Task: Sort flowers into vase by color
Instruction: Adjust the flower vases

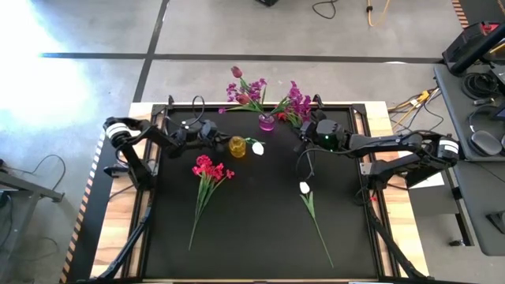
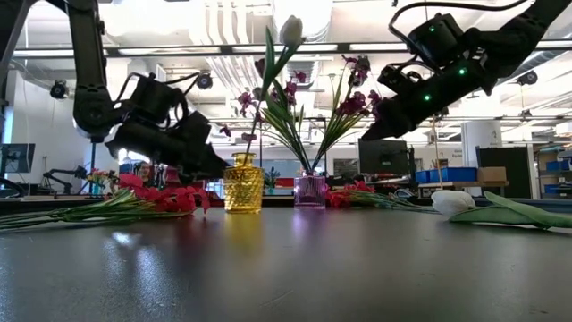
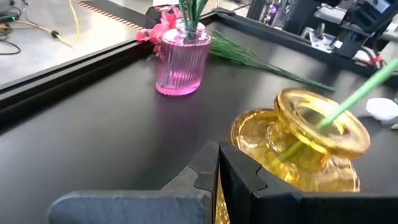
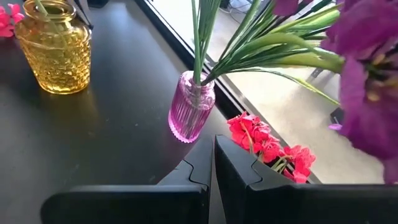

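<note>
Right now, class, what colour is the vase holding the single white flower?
Yellow: the vase is amber-yellow glass, best seen in the low view.

1. The yellow vase (image 4: 55, 48) looks like clear amber glass, glossy, with a bumpy, dimpled wall.
2. The pink vase (image 3: 180, 59) is see-through glass with fine upright ribs, shiny.
3. The table top (image 2: 286, 268) is black and smooth with a soft sheen that mirrors the vases.
4. The table edge (image 1: 118, 229) is pale bare wood.
5. The left gripper (image 3: 214, 177) fingers look like matt dark plastic.
6. The white flower (image 2: 456, 201) looks like soft matt cloth.
</note>
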